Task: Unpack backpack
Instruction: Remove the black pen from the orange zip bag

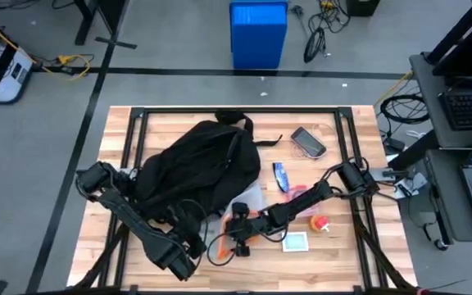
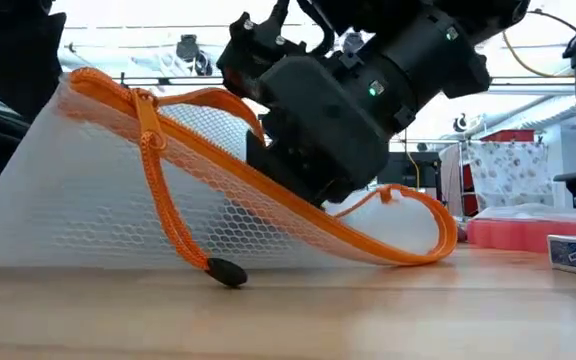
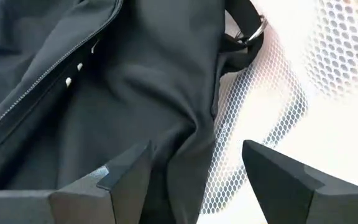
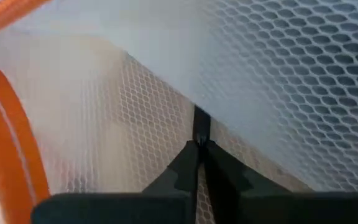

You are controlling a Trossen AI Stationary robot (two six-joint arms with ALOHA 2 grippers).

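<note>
high view: backpack (image 1: 199, 168) lies left-centre on table (image 1: 351, 246); right gripper (image 4: 199, 146) pinched shut on thin black item inside white mesh pouch (image 2: 98, 200); left gripper (image 3: 194, 174) fingers wide beside backpack fabric

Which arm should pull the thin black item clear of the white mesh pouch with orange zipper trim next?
Right. The right gripper is already shut on a thin black item inside the white mesh pouch with orange trim. The left gripper is open over the black fabric backpack, holding nothing.

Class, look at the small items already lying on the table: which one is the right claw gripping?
None of them: the right claw is shut on a thin black item inside the white mesh pouch with orange trim. The phone, blue packet and red item lie untouched.
</note>
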